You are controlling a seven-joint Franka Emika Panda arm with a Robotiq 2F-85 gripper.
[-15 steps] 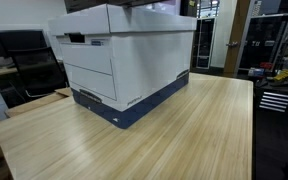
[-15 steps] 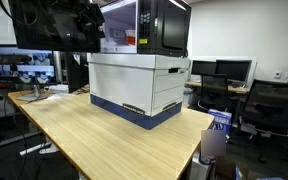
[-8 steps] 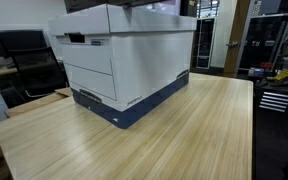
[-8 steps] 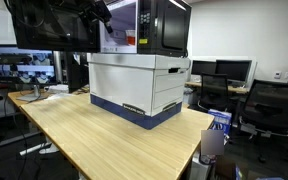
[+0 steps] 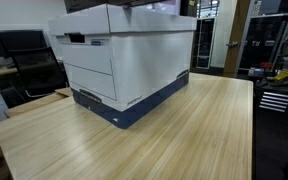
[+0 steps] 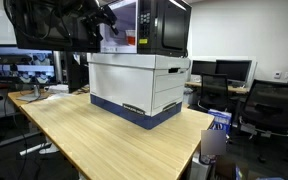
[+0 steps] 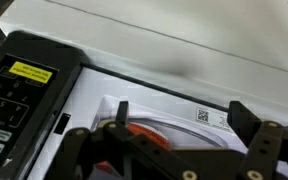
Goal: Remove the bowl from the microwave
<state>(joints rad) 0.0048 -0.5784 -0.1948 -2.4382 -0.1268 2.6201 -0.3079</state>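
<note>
A black microwave (image 6: 164,25) stands on top of a large white box with a navy base (image 6: 134,85), its white inside open toward the arm. In the wrist view I see its control panel with a yellow label (image 7: 19,85) at the left. A red-orange bowl (image 7: 144,133) sits on the glass turntable inside, mostly hidden behind my gripper. My gripper (image 7: 184,115) is open, with its fingers apart just above and in front of the bowl, holding nothing. In an exterior view the gripper (image 6: 106,18) is at the microwave's opening.
The white box (image 5: 124,60) stands on a wooden table (image 5: 174,135). Most of the microwave shows above it there. Monitors (image 6: 24,65), desks and office chairs (image 6: 264,105) surround the table.
My gripper has moved a little further toward the microwave's opening. The box and microwave have not moved.
</note>
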